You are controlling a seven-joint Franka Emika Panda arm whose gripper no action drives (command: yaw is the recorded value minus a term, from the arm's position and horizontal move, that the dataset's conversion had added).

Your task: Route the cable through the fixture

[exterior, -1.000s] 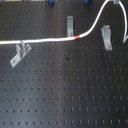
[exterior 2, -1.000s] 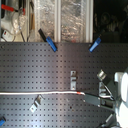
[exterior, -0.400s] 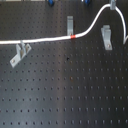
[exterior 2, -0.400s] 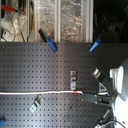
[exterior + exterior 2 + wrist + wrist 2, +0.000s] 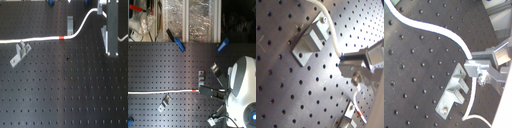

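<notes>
Gripper: at the first exterior view's upper right (image 5: pixel 104 6), fingers closed on the cable; in the second wrist view (image 5: pixel 475 67) the fingertips pinch the white cord, same in the first wrist view (image 5: pixel 343 65).
Cable: white cord (image 5: pixel 40 39) runs from the first exterior view's left edge across the board, then curves up into the gripper; in the second exterior view it lies as a straight line (image 5: pixel 158 92) ending at the gripper (image 5: pixel 203 90).
Red band: on the cable (image 5: pixel 62 37), partway along the flat run, well short of the gripper; in the second exterior view (image 5: pixel 195 91) it sits just beside the fingertips.
Clip near gripper: metal clip (image 5: pixel 454 92) on the board right under the held cable; cord passes alongside its edge, contact unclear. In the first wrist view (image 5: pixel 310 41) the cable arcs over its upper corner.
Middle clip: upright metal clip (image 5: pixel 70 24), the cable rising just past it toward the gripper; touching or not, cannot tell.
Far clip: metal clip (image 5: pixel 20 53) well away from the gripper, below the cable, apart from it.
Board: black perforated plate (image 5: pixel 70 95).
Blue pegs: two (image 5: pixel 176 42) (image 5: pixel 223 44) at the board's far edge in the second exterior view, away from the cable.
</notes>
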